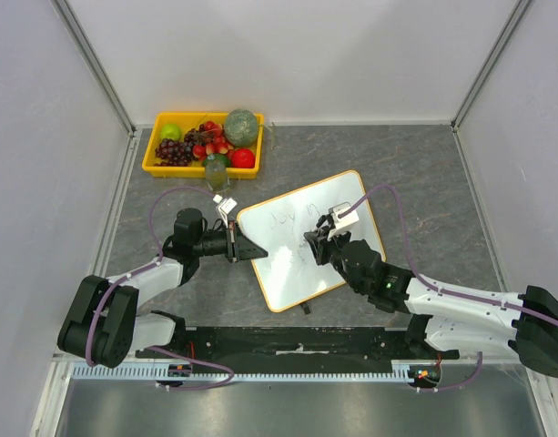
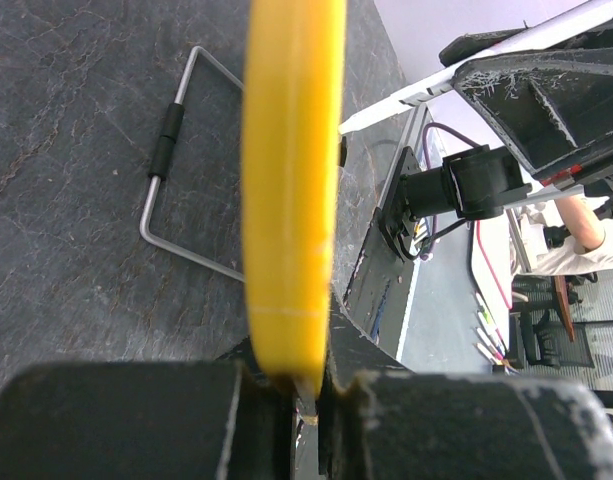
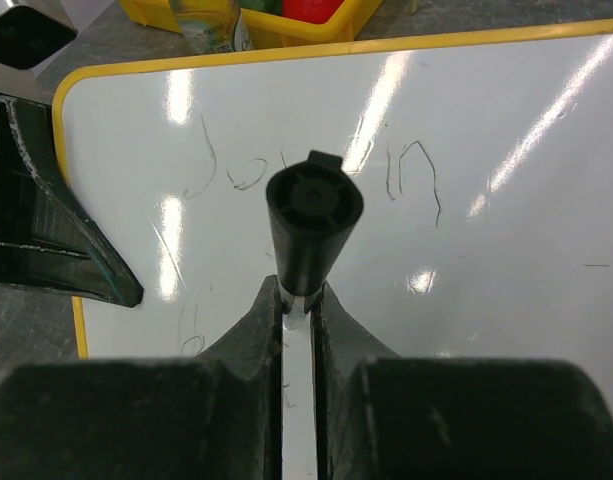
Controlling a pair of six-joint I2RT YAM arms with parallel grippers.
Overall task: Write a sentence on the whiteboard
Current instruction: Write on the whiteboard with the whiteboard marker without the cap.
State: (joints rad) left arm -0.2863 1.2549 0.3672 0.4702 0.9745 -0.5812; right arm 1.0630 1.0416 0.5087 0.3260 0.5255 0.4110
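The whiteboard [image 1: 306,241] lies tilted on the grey table, white with a thin orange-yellow frame. My left gripper [image 1: 249,249] is shut on its left edge; in the left wrist view the yellow frame [image 2: 291,180] runs up from between the jaws of the left gripper [image 2: 306,385]. My right gripper [image 1: 317,244] hovers over the board's middle, shut on a black marker [image 3: 311,215]. The marker's blunt end faces the camera and its tip is hidden. Of the sentence, thin dark words reading roughly "Joy in" [image 3: 306,170] show, with faint strokes [image 3: 191,335] lower left.
A yellow tray [image 1: 156,166] of fruit stands at the back left, with a small bottle [image 1: 216,170] in front of it. A bent metal wire stand [image 2: 171,190] lies on the table by the board's edge. The left gripper's finger [image 3: 46,230] juts in beside the board.
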